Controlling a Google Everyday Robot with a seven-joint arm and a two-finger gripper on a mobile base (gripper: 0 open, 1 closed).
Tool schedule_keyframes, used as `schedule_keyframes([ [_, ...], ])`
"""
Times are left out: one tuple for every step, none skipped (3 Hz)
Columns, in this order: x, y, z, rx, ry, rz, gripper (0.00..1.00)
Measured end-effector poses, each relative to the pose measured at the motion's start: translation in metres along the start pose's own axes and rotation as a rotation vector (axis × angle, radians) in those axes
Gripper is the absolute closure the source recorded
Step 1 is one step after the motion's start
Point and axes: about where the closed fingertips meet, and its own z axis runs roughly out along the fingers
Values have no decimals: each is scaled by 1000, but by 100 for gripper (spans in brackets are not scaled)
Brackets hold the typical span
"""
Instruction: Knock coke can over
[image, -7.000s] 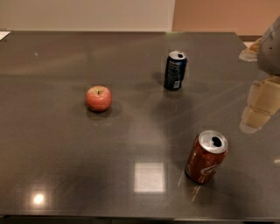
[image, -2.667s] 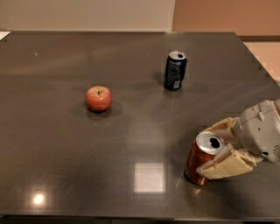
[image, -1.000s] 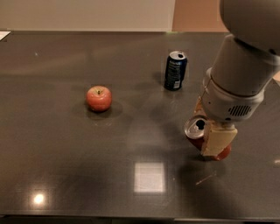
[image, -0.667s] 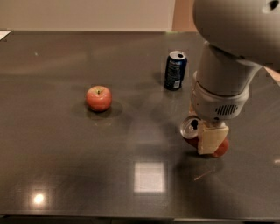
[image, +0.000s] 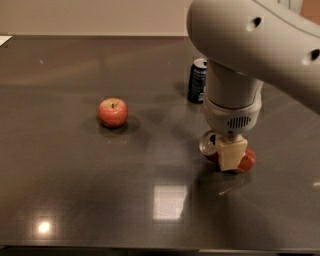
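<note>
The coke can (image: 246, 161) is red-brown with a silver top. It is tilted partway over at the gripper, right of the middle, with its silver top pointing left. My gripper (image: 231, 159) hangs from the big grey arm (image: 250, 45) and reaches down right over the can, touching it and hiding its middle.
A dark blue can (image: 197, 80) stands upright just behind the arm. A red apple (image: 112, 111) sits to the left of the middle. The table's front edge runs along the bottom of the view.
The arm swung in over the table from the right. The coke can stood upright near the front right; now it is tilted partway over, shifted a little back and left, under the gripper.
</note>
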Motion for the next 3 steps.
schedule_keyframes([
  [-5, -6, 5, -2, 15, -13, 12],
  [-8, -8, 7, 0, 13, -18, 0],
  [-10, -8, 9, 2, -22, -7, 0],
])
